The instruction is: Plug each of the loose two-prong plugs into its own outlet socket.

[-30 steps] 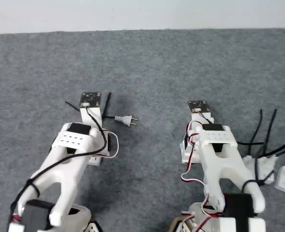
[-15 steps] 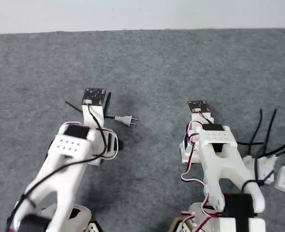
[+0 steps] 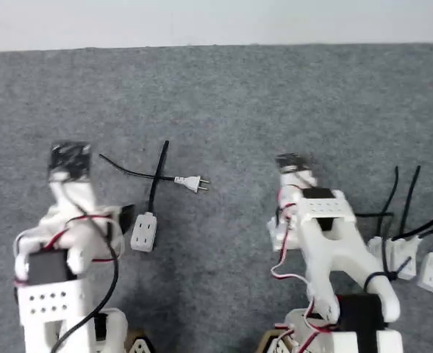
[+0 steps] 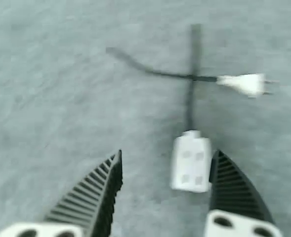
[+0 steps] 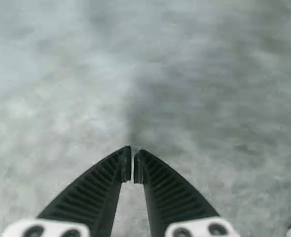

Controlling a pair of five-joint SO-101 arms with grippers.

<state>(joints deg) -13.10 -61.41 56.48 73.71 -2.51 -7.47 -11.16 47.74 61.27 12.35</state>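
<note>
Left gripper (image 4: 167, 157) is wide open and empty, raised well above the grey desk (image 3: 275, 95). The white outlet socket (image 4: 189, 165) lies flat below, clear of the fingertips. The loose two-prong plug (image 3: 192, 183) lies farther out, apart from the socket, prongs toward the right arm's side, and its black cord (image 3: 131, 172) crosses the socket's cord. Right gripper (image 5: 133, 150) is pinched together on nothing over bare desk. More white socket blocks (image 3: 396, 254) with black cords sit at the right edge.
</note>
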